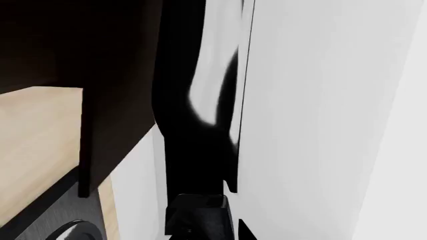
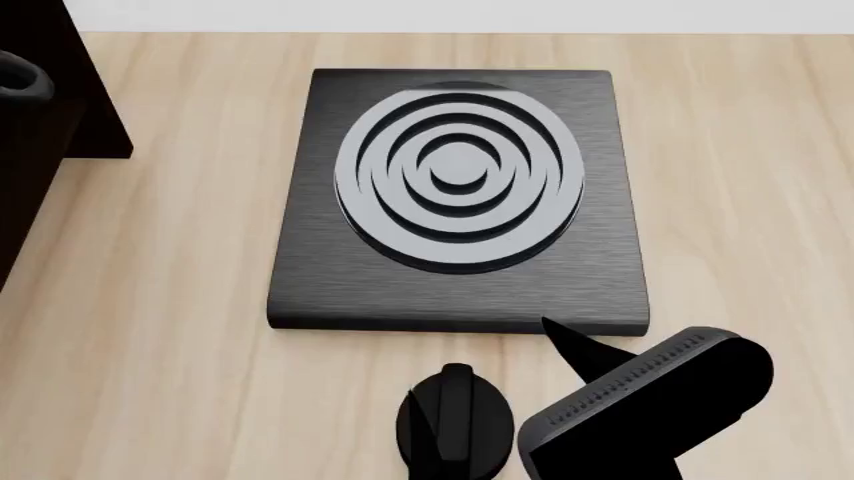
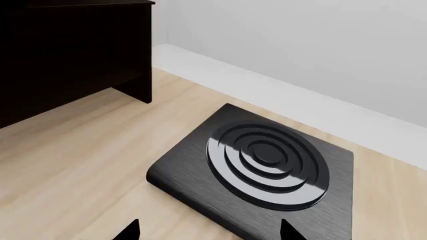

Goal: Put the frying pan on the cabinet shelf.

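Small black frying pan (image 1: 212,95) seemingly held on edge beside dark cabinet (image 1: 113,75) for shelving; left pincer state indeterminable; right pincer (image 3: 210,231) spread, idle above bench (image 3: 80,165).

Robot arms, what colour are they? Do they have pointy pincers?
All black. In the head view the right arm is a chunky boxy block with a row of tiny ridges along one edge. The right pincer ends in two pointed black fingertips. The left pincer shows only as a glossy black angular block. No cables, stickers or writing show.
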Controlling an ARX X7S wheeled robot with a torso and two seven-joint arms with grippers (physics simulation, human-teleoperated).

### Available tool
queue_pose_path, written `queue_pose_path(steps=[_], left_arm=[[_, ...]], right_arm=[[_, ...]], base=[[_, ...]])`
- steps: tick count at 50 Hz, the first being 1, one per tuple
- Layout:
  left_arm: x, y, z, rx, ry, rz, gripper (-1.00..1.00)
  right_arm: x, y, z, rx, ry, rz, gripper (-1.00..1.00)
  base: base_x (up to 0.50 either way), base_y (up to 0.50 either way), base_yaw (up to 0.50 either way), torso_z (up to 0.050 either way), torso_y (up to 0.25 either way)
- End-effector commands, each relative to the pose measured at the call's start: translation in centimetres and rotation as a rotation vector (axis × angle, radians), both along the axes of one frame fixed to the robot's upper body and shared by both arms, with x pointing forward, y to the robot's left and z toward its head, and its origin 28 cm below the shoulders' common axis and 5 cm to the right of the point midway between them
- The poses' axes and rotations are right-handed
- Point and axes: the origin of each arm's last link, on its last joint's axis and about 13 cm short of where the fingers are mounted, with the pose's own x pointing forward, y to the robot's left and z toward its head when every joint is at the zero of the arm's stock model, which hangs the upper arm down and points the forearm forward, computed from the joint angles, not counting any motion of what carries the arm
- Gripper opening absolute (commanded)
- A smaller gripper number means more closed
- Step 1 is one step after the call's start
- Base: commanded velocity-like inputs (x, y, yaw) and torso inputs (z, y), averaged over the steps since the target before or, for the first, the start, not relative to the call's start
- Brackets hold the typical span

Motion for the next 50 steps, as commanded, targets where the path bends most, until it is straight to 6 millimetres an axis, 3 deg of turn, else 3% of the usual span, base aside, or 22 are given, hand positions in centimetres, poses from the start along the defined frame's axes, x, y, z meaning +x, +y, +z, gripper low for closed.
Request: queue_pose_path(steps=[1, 17, 33, 34, 50], left_arm=[[0.0, 0.8, -1.0, -0.072, -0.041, 0.033, -1.00], [-0.2, 0.9, -2.5, -0.079, -0.013, 0.041, -1.00], [-0.6, 1.0, -2.6, -0.079, -0.008, 0.054, -1.00], [-0.6, 1.0, -2.7, -0.077, -0.008, 0.055, 1.00], [-0.8, 0.8, -2.5, -0.040, -0.026, 0.055, 1.00]], right_arm=[[0.0, 0.0, 0.0, 0.006, -0.011, -0.013, 1.00], [0.0, 0.0, -0.3, 0.007, -0.005, -0.012, 1.00], [-0.1, 0.1, -0.5, 0.009, -0.001, -0.010, 1.00], [-0.1, 0.1, -0.5, 0.009, -0.001, -0.011, 1.00], [0.0, 0.2, -0.7, 0.015, 0.002, -0.006, 1.00]], base=[[0.00, 0.00, 0.00, 0.000, 0.000], [0.00, 0.00, 0.00, 0.001, 0.001], [0.00, 0.00, 0.00, 0.000, 0.001], [0.00, 0.00, 0.00, 0.000, 0.000], [0.00, 0.00, 0.00, 0.000, 0.000]])
